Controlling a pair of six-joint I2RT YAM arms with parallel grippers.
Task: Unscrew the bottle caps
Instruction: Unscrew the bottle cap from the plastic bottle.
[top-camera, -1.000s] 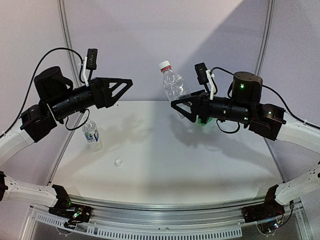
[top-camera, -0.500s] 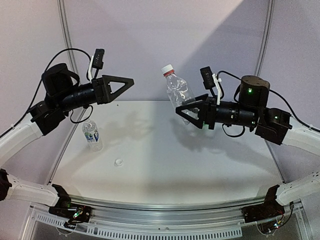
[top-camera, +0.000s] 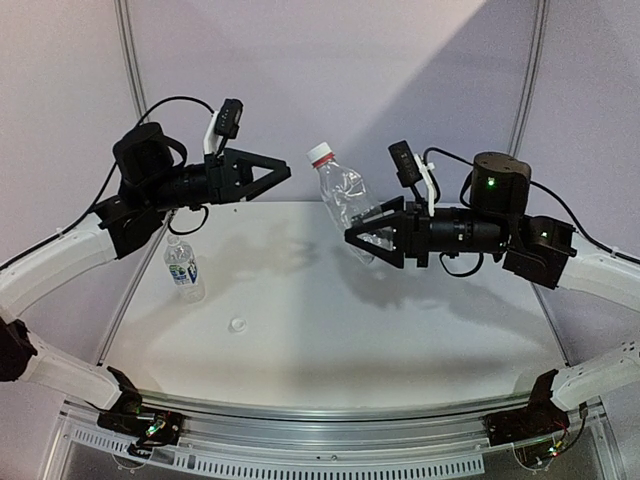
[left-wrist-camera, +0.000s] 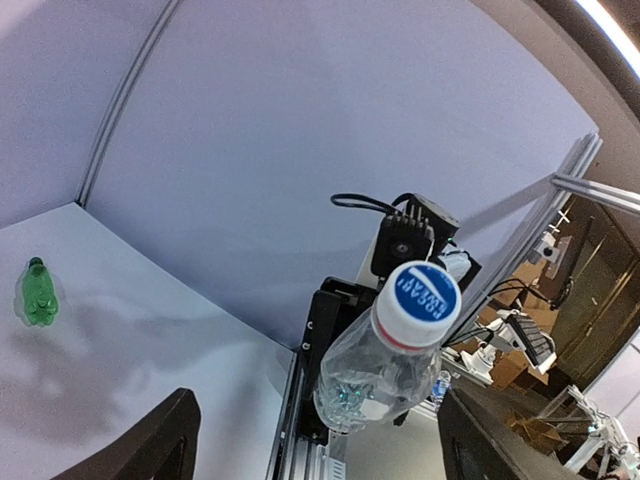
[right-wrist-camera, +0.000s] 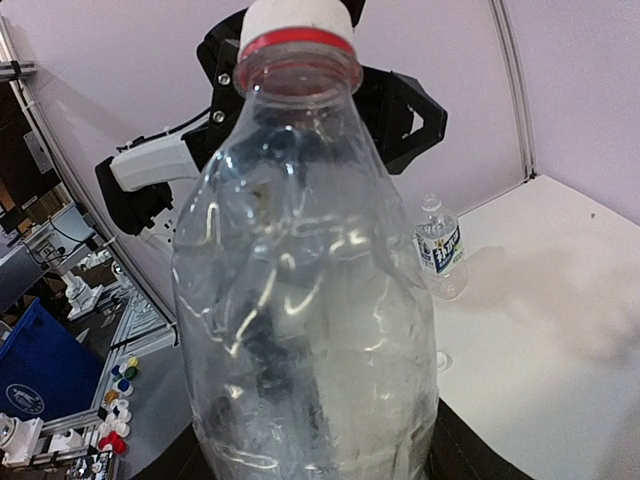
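My right gripper (top-camera: 366, 236) is shut on the shorter clear unlabelled bottle (top-camera: 347, 196) and holds it in the air, tilted left; it fills the right wrist view (right-wrist-camera: 310, 280), with my gripper (right-wrist-camera: 312, 455) around its lower body. Its white cap (top-camera: 319, 153) with a red ring is on and points at my left gripper (top-camera: 284, 175), which is open and empty a short way from it. In the left wrist view the cap (left-wrist-camera: 418, 304) sits ahead of my open gripper (left-wrist-camera: 320, 440). The labelled bottle (top-camera: 183, 270) stands at the table's left. The green bottle (left-wrist-camera: 38, 292) lies on the table.
A loose clear-white cap (top-camera: 237, 325) lies on the table (top-camera: 330, 340) in front of the labelled bottle. The labelled bottle also shows in the right wrist view (right-wrist-camera: 439, 250). Purple walls with frame posts (top-camera: 129, 60) close the back and sides.
My left gripper has swung right and forward toward the held bottle. My right gripper has tilted the bottle left, bringing its cap closer to the left fingers.
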